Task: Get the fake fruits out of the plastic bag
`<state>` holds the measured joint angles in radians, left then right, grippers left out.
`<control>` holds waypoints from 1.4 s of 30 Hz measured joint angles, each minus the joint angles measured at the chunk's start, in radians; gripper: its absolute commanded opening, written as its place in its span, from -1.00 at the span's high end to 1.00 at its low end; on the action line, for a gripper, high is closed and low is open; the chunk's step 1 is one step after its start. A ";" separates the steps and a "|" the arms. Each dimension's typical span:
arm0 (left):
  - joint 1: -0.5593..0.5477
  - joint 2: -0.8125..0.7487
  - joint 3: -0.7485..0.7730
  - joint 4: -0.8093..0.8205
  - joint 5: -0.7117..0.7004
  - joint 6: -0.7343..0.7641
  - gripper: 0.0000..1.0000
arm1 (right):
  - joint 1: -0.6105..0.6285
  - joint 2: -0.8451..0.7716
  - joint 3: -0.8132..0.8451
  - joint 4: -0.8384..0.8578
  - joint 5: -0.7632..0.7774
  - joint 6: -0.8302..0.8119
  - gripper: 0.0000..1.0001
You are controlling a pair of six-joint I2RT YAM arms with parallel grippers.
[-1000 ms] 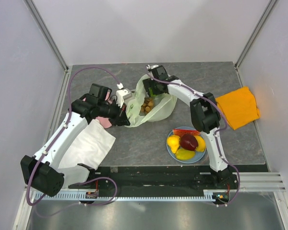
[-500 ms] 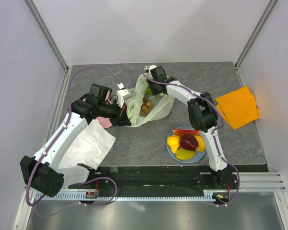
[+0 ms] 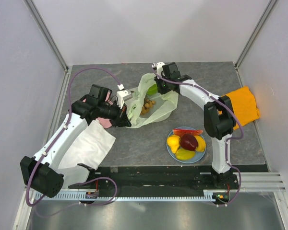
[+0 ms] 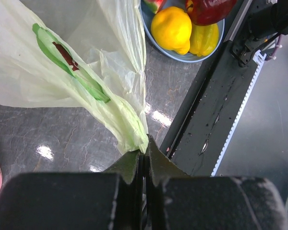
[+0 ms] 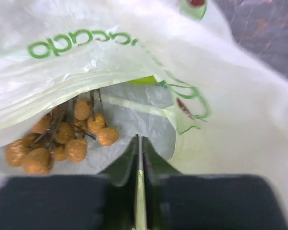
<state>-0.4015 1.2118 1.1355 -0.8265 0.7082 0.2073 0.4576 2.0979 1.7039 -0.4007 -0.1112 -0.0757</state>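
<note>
Pinches the plastic bag (image 3: 163,108) with the left hand (image 3: 127,123) closed tight at centre-left on a bent arm, right hand (image 3: 156,85) upper centre, arm arched.

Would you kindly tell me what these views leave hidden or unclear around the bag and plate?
Right wrist: the green fruit shows only as a sliver under a fold of the plastic bag; its kind is unclear.
Top: whatever lies beneath the brown cluster is covered by bag folds.
Left wrist: the plate is cut off by the top edge.
Top: the pink plate is mostly under the left arm.
</note>
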 measured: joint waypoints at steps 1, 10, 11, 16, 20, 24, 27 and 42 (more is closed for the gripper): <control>0.000 0.000 -0.002 0.000 0.000 0.000 0.97 | -0.003 -0.010 0.001 0.003 -0.008 0.007 0.07; -0.001 0.000 -0.006 0.008 0.017 0.000 0.97 | 0.000 0.102 0.130 0.039 0.012 0.204 -0.66; -0.001 0.000 -0.006 0.010 0.024 -0.001 0.97 | 0.000 0.122 0.146 0.037 0.013 0.232 -0.63; -0.013 0.003 -0.006 0.014 0.045 -0.008 0.97 | -0.003 0.188 0.219 0.011 0.012 0.383 -0.61; -0.019 0.005 -0.006 0.014 0.060 -0.011 0.97 | -0.006 0.195 0.248 -0.008 0.023 0.494 -0.60; -0.036 0.014 -0.005 0.013 0.067 -0.016 0.97 | -0.010 0.195 0.266 -0.014 0.027 0.582 -0.34; -0.046 0.033 -0.001 0.011 0.074 -0.016 0.97 | -0.014 0.194 0.277 -0.027 0.024 0.624 -0.38; -0.027 0.112 0.063 0.019 0.080 -0.095 0.97 | -0.029 -0.013 0.146 -0.078 -0.080 0.762 0.22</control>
<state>-0.4286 1.3235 1.1984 -0.8074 0.7883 0.1120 0.4282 2.0853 1.8503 -0.4789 -0.1913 0.6861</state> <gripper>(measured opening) 0.033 0.407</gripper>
